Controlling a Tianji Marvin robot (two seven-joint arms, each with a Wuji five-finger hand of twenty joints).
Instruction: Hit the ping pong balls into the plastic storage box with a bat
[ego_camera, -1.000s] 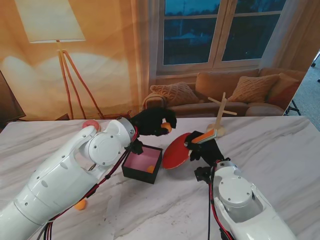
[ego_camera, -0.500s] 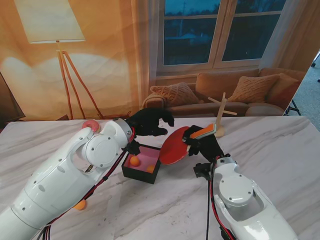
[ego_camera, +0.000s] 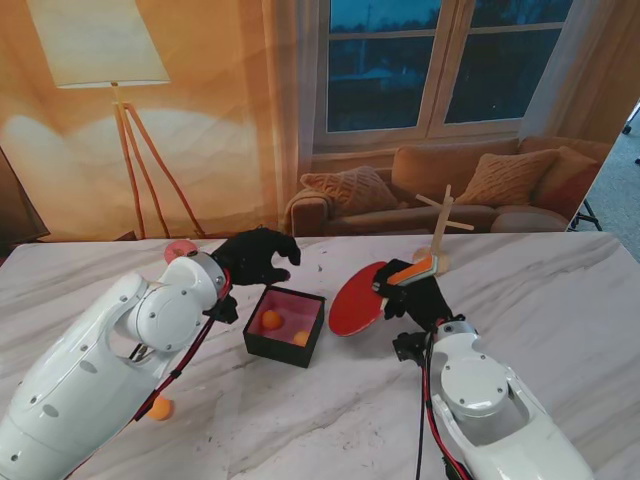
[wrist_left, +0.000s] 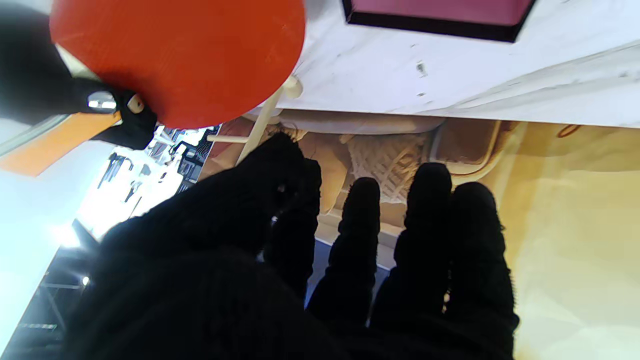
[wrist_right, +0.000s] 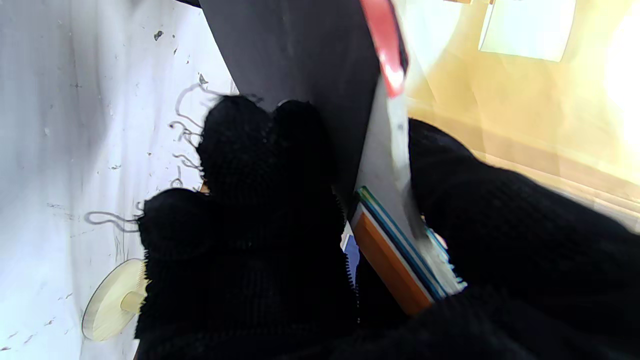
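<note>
The right hand (ego_camera: 408, 296) gripped the bat (ego_camera: 358, 300) by its orange handle, red blade tilted just right of the plastic storage box (ego_camera: 285, 327). Two orange ping pong balls (ego_camera: 271, 320) lay inside the box; another (ego_camera: 160, 408) sat on the table (ego_camera: 560, 300) beside the left arm. The left hand (ego_camera: 256, 256) hovered empty above the box's far-left corner — fingers loosely spread. No readable writing showed on the bat — the wrist view was probably too blurred.

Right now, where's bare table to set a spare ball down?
Free: the marble right of the right hand and wooden stand, out to the table edge; also the near strip in front of the box. Crowded: between box and bat, and around the left hand.
</note>
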